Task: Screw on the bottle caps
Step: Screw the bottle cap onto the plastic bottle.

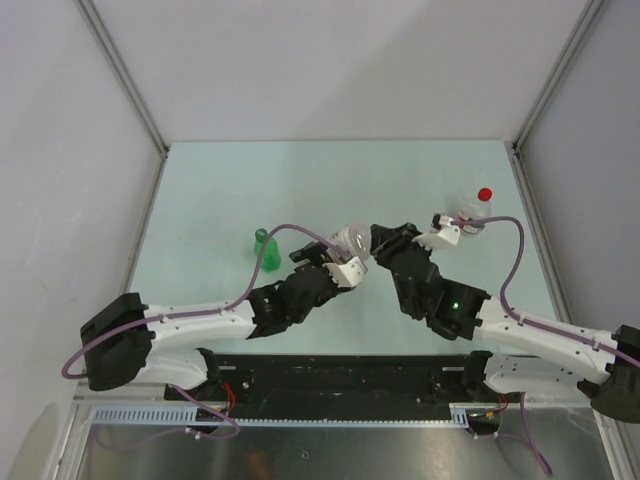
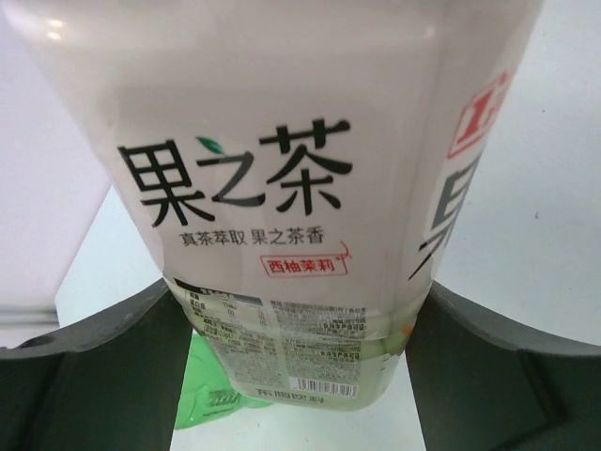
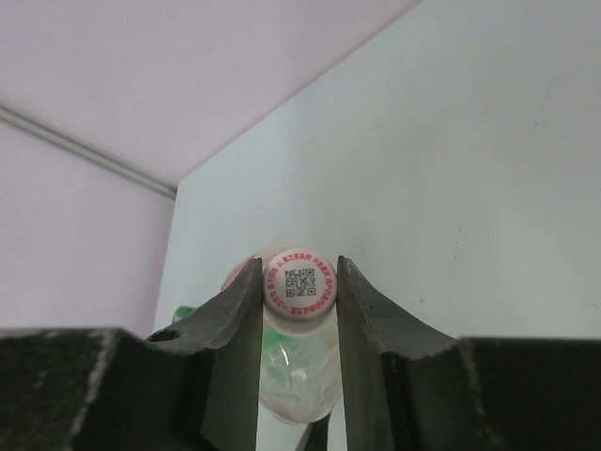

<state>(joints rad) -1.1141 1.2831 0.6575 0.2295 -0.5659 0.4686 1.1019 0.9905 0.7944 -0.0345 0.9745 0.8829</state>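
White cap (image 3: 300,280), clenched by the right pincer (image 3: 300,274) for twisting, sits on the bottle (image 2: 282,141), whose body the left pincer (image 2: 299,299) grasps to steady it.

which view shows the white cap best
Right wrist: the white cap sits face-on in the right gripper, its printed code sharp. In the top view that gripper covers it; the left wrist shows only the bottle label.

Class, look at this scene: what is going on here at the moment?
The left gripper clamps the wide clear bottle by its labelled body. The right gripper pinches the white cap at that bottle's mouth, apparently to screw it on. The green bottle with its green cap and the small bottle with a red cap wait aside.
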